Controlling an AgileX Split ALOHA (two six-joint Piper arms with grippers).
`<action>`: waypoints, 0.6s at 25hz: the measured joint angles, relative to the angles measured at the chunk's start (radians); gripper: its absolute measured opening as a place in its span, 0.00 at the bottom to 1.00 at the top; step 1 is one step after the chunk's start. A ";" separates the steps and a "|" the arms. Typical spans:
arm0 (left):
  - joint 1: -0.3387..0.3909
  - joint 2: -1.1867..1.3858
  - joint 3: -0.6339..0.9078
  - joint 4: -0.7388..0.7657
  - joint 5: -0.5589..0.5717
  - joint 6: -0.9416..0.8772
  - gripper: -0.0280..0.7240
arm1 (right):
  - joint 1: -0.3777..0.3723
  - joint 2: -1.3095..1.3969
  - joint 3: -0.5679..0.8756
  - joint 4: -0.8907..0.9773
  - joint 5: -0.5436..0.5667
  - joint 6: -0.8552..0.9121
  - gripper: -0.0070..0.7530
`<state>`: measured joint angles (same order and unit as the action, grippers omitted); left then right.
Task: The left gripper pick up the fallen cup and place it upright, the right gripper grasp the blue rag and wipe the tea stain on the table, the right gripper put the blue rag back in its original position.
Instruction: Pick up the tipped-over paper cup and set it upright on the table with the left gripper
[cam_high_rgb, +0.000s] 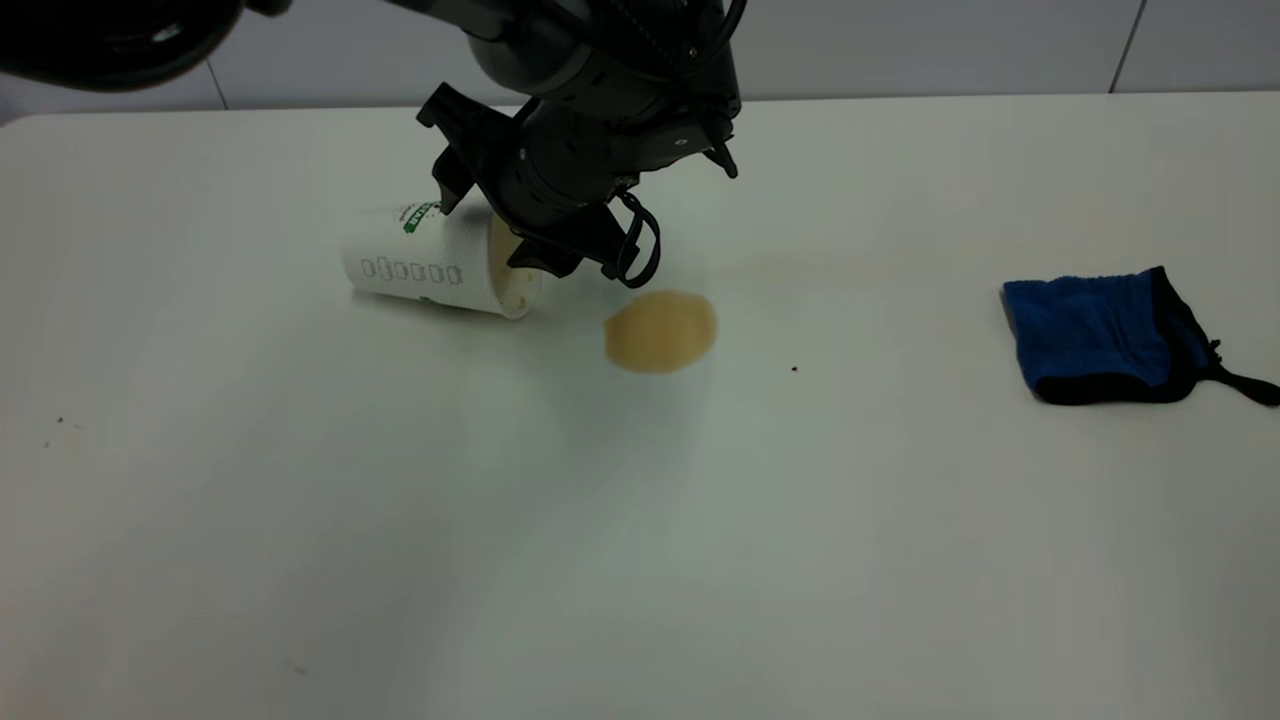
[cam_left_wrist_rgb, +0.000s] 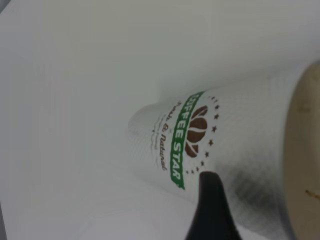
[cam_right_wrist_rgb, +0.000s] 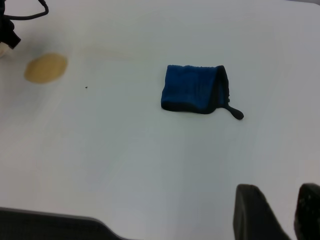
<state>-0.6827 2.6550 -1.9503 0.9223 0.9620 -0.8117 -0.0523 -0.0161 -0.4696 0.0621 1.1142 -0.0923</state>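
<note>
Got my left gripper down over the fallen cup, fingers open around it, nothing grabbed yet. Next: squeeze, then stand it upright. Right gripper is parked, fingers slightly apart.

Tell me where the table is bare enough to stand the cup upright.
The near half of the table is bare, as is the stretch between the tea stain and the blue rag. It is crowded where the left gripper sits at the cup, beside the stain.
</note>
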 joint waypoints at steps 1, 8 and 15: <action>0.006 0.000 0.000 -0.008 0.003 0.000 0.72 | 0.000 0.000 0.000 0.000 0.000 0.000 0.33; 0.046 -0.004 -0.055 -0.055 0.102 0.004 0.15 | 0.000 0.000 0.000 0.000 0.000 0.000 0.33; 0.095 -0.133 -0.228 -0.237 0.204 0.190 0.05 | 0.000 0.000 0.000 0.000 0.001 0.000 0.33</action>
<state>-0.5878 2.5219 -2.1786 0.6856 1.1664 -0.6217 -0.0523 -0.0161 -0.4696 0.0621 1.1150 -0.0923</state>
